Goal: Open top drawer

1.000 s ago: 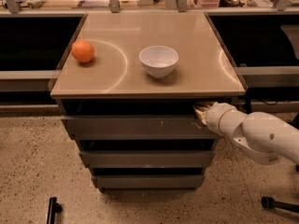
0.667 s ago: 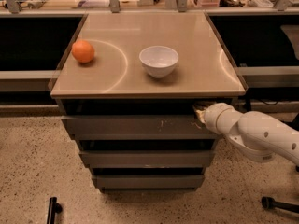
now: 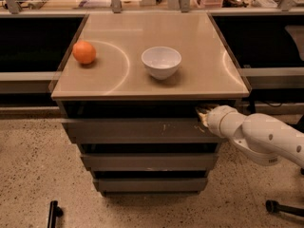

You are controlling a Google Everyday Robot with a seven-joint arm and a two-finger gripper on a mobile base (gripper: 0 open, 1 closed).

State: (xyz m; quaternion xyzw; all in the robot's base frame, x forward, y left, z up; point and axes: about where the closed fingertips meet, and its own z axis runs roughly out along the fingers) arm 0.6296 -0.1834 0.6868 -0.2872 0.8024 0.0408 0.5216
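Camera view of a beige, square-topped bench (image 3: 204, 56) carrying a round orange fruit (image 3: 84, 52) near its left edge and a white ceramic bowl (image 3: 161, 62) at its centre. Directly beneath the bench's front edge sits the wide, flat grey, handleless top drawer (image 3: 128, 129), marked with whitish scratches right of centre, above two narrower grey drawer fronts (image 3: 147, 161). The white robot arm's hand (image 3: 203, 116) rests under the front right corner, in the dark gap over the drawer's upper lip; whether it is wide or narrow cannot be told. With no handle, that lip is probably the only purchase. The rigid, smooth panel should slide on runners with modest resistance, though a hold so far off-centre may skew and bind it.
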